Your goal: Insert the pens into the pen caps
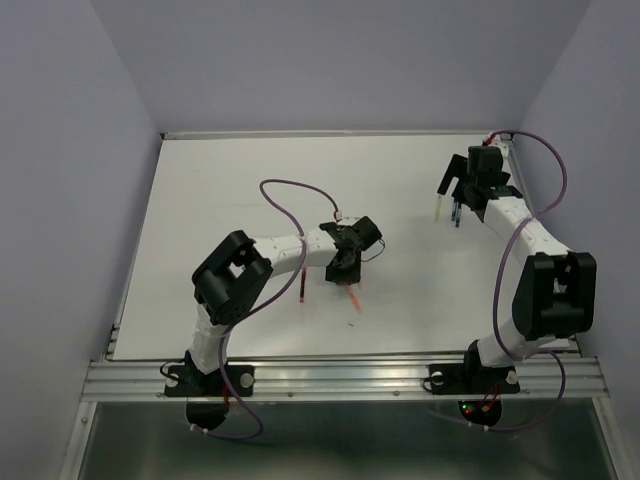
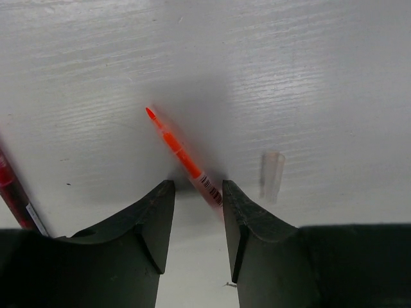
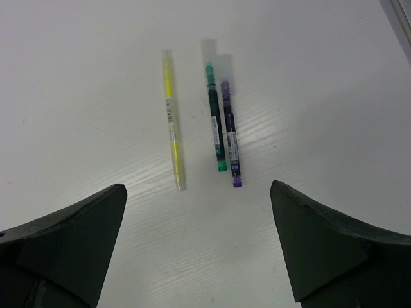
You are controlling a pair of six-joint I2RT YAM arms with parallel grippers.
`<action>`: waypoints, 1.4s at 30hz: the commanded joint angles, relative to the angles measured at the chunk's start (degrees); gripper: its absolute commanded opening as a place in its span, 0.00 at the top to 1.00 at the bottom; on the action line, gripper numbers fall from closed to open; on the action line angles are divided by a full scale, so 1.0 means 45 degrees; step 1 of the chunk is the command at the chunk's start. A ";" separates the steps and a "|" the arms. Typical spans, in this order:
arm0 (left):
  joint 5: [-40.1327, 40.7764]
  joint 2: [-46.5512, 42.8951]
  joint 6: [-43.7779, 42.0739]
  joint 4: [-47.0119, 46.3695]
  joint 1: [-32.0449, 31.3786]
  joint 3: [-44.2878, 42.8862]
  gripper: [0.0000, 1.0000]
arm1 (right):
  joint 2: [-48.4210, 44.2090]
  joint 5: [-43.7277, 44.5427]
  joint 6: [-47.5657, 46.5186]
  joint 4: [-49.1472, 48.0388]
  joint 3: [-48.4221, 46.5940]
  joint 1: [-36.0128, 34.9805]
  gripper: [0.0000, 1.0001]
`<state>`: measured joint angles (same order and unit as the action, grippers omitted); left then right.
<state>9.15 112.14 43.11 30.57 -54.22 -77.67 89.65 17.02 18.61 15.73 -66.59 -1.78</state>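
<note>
Left wrist view: the left gripper [image 2: 198, 192] stands with jaws narrowly apart at the tail of the orange pen [image 2: 180, 151], which lies mid-desk toward the near edge, a cap [image 2: 271, 174] near it. The right gripper [image 3: 199, 237] gapes wide above the yellow pen [image 3: 172, 122], green pen [image 3: 215, 119] and blue pen [image 3: 230, 131] near the far right corner.

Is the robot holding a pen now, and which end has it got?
No, nothing is held. The left pincer stands open around the barcode end of the orange-red pen; the right pincer is open.
</note>
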 commanded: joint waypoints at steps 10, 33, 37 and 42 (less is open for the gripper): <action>-0.0041 0.0041 0.0224 0.0591 -0.0179 0.0853 0.75 | -0.0038 0.0398 -0.0132 -0.0624 -0.0027 0.0103 0.00; 0.2578 -0.4582 -0.1783 -0.0111 0.1869 0.1358 1.00 | -0.1346 -0.3528 -0.0249 -0.0157 0.0792 -0.1475 0.00; 0.2089 -0.5874 -0.2860 -0.1632 0.3159 0.2083 1.00 | -0.1406 -0.2611 -0.0152 0.0391 0.1202 -0.3916 0.00; 0.2128 -0.6890 -0.3136 -0.1949 0.4253 0.2533 1.00 | -0.1523 -0.2024 0.0415 0.0917 0.2180 -0.6085 0.00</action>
<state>17.85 83.81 31.99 24.56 -37.12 -68.12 84.62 4.93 18.26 16.36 -59.40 -24.32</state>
